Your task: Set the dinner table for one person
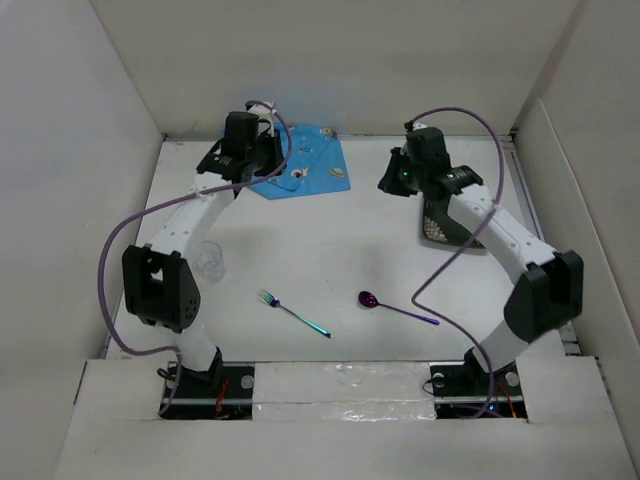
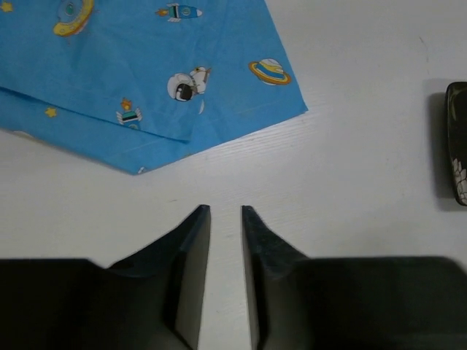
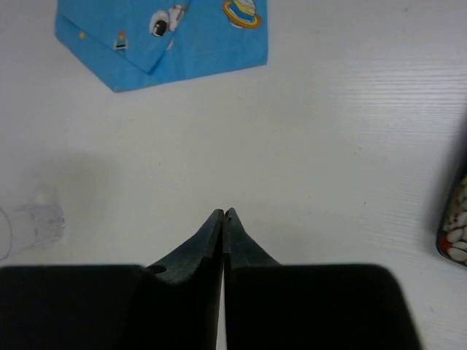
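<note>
The dinner table (image 1: 330,250) is a white top with walls around it. A blue space-print placemat (image 1: 305,162) lies at its far middle, one edge folded over onto itself (image 2: 109,117). My left gripper (image 2: 225,210) hovers just short of the placemat's near corner, its jaws a narrow gap apart with nothing between them. My right gripper (image 3: 224,212) is shut and empty over bare table, to the right of the placemat (image 3: 168,44). A dark patterned plate (image 1: 440,228) lies under the right arm. Fork (image 1: 293,312), purple spoon (image 1: 395,305) and clear glass (image 1: 209,258) sit nearer the front.
The glass (image 3: 29,222) stands close to the left arm's forearm. The plate's edge shows at the right in both wrist views (image 2: 457,142) (image 3: 456,233). White walls close the table on the left, far and right sides.
</note>
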